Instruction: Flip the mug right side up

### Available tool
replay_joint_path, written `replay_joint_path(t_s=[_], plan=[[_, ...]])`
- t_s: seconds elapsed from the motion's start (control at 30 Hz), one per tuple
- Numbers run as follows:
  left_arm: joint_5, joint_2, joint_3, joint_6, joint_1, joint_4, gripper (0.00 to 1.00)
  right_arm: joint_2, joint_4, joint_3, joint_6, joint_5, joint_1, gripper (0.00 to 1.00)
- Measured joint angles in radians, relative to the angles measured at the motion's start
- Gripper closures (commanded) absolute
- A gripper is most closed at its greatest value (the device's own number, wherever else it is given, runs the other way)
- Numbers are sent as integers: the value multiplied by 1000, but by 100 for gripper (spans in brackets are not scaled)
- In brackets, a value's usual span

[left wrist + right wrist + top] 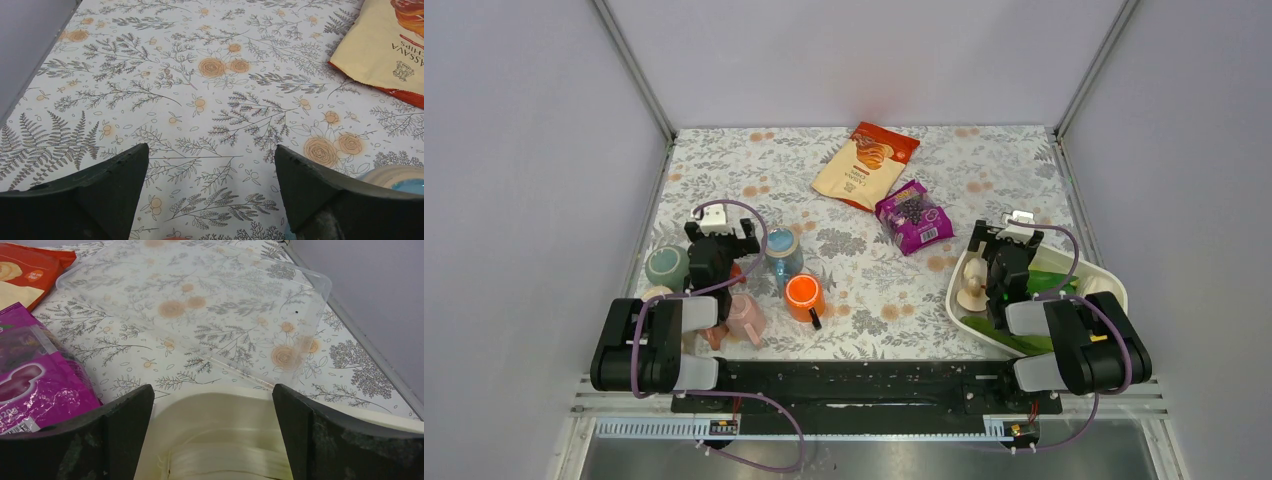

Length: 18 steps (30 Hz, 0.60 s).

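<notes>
Several mugs stand at the left of the table. The pink mug (pixel 746 316) shows no opening from above and looks upside down, with the left arm partly over it. An orange mug (pixel 804 296) with a black handle and a blue mug (pixel 783 252) have their bases up. A green mug (pixel 667 266) stands by the left edge. My left gripper (pixel 722 238) is open and empty, between the green and blue mugs and above the cloth (pixel 210 150). The blue mug's base (pixel 395 177) shows at its right finger. My right gripper (pixel 1006 240) is open and empty over the white tub (pixel 212 390).
A white tub (pixel 1104 285) with green and cream items sits at the right. A purple snack packet (pixel 913 216) and an orange chips bag (pixel 866 163) lie mid-back. A clear plastic lid (pixel 200 305) lies beyond the tub. Side walls are close.
</notes>
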Motion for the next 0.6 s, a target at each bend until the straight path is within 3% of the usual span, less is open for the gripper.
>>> replay_joint_path(t_s=[0.17, 0.4, 0.5, 0.6], plan=[[4, 0, 0, 0, 0, 0, 1, -26, -18, 0, 1, -3, 0, 1], [4, -3, 4, 0, 0, -17, 1, -320, -337, 77, 55, -7, -2, 1], [26, -49, 79, 2, 2, -222, 1, -378, -509, 190, 100, -40, -2, 1], [90, -110, 274, 8, 6, -512, 5, -381, -689, 324, 144, -100, -2, 1]])
